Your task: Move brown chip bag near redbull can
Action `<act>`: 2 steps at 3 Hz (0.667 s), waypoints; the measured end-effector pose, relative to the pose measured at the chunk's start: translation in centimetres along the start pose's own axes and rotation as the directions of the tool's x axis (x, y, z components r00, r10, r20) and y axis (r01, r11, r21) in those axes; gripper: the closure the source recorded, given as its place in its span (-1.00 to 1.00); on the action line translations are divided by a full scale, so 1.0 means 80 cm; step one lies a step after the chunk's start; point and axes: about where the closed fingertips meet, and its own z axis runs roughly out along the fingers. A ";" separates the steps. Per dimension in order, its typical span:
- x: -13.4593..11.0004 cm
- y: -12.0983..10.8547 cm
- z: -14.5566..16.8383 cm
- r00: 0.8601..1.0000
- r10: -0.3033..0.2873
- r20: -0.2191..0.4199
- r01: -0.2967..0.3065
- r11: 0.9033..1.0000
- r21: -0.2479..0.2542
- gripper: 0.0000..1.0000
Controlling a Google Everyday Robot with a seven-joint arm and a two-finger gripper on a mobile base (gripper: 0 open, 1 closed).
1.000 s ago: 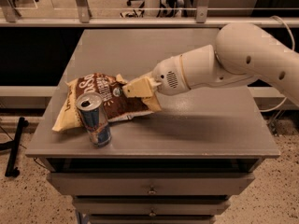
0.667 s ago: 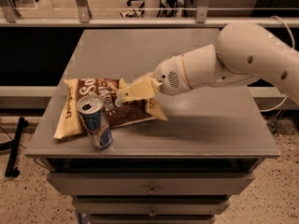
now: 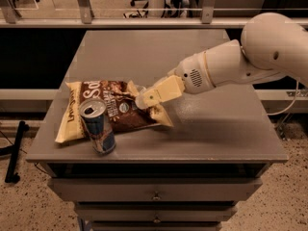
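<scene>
The brown chip bag (image 3: pixel 113 109) lies on the grey table (image 3: pixel 216 129) at the front left. It has a dark brown middle with white lettering and tan ends. The redbull can (image 3: pixel 97 127) stands upright right in front of the bag, touching or overlapping its front edge near the table's front edge. My gripper (image 3: pixel 143 99) reaches in from the right on the white arm (image 3: pixel 231 64). Its tan tip rests at the bag's upper right edge, a hand's width right of the can.
The table sits on a drawer cabinet (image 3: pixel 156 196) with small knobs. Behind the table runs a railing (image 3: pixel 144 20) with metal posts. A black stand leg (image 3: pixel 14 150) lies on the floor at the left.
The bag has settled lower and flatter behind the can. My gripper has opened fully at the bag's right end. The can has moved slightly toward the front.
</scene>
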 end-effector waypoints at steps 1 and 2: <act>0.009 -0.045 -0.052 1.000 -0.024 0.002 0.024 0.997 0.068 -1.00; -0.003 -0.099 -0.114 0.995 -0.080 0.057 0.068 0.981 0.181 -1.00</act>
